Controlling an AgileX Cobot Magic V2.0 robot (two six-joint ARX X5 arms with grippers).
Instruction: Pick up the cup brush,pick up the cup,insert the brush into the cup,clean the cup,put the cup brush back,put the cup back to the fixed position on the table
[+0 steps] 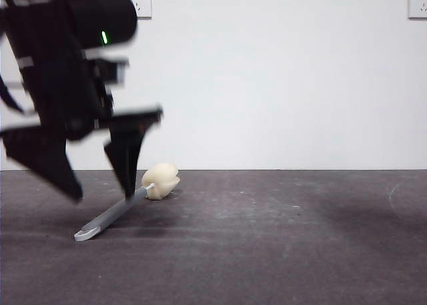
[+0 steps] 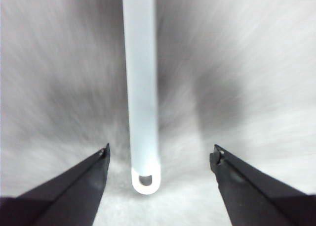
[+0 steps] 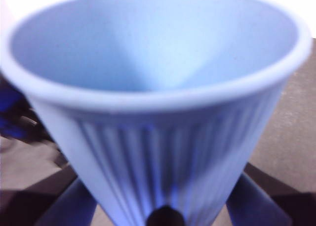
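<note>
Brush: cup brush [image 1: 127, 203] lies on the surface [image 1: 280, 251] at the left, sponge head far, loop end near; we judge it light, with a stiff slim handle and a soft head.
Hold: we would take the handle at mid-length, since the rounded plastic may roll or slip and the sponge would only squash.
Left hand: left hand [image 2: 160, 159] hangs low over the brush, jaws spread to either side of the handle's loop end, not touching it; the arm leans in from the upper left.
Cup: cup [image 3: 158, 112] is up off the surface, mouth tilted toward the wrist camera; light, ribbed and thin-walled, we think.
Right hand: right hand [image 3: 163, 213] pinches the cup at its lower wall.
</note>
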